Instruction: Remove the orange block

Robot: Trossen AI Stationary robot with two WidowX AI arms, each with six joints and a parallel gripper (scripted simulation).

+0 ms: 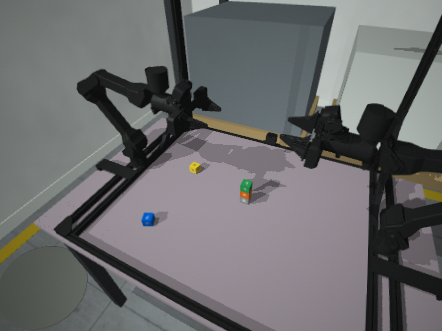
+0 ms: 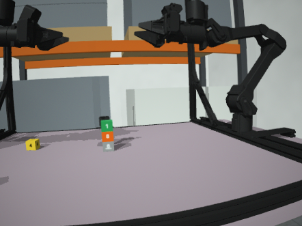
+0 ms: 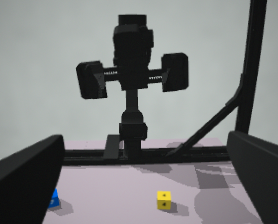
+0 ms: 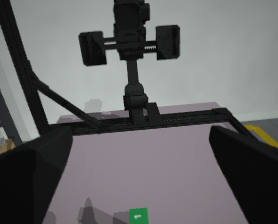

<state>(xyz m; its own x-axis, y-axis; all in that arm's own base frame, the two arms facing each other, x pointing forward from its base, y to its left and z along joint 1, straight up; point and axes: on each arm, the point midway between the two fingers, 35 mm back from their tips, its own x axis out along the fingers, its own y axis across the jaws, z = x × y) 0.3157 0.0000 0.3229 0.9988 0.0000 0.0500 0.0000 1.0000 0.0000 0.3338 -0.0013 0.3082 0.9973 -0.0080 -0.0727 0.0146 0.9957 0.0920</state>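
Observation:
The tower stands mid-table: a green block showing 1 (image 1: 246,184) on the orange block showing 8 (image 1: 244,194) on a grey block (image 1: 244,200). The exterior view shows the green (image 2: 106,125), orange (image 2: 107,136) and grey (image 2: 108,146) blocks squarely stacked. The green block's top also shows in the right wrist view (image 4: 138,216). My left gripper (image 1: 286,129) (image 2: 138,29) is open and empty, high above the table beyond the tower. My right gripper (image 1: 215,104) (image 2: 65,39) is open and empty, high over the opposite side.
A yellow block showing 4 (image 1: 195,167) (image 2: 33,144) (image 3: 163,199) lies apart from the tower on the right arm's side. A blue block (image 1: 148,219) (image 3: 54,198) lies nearer the front edge. Black frame rails and posts (image 1: 172,52) border the table. A grey box (image 1: 255,62) stands behind.

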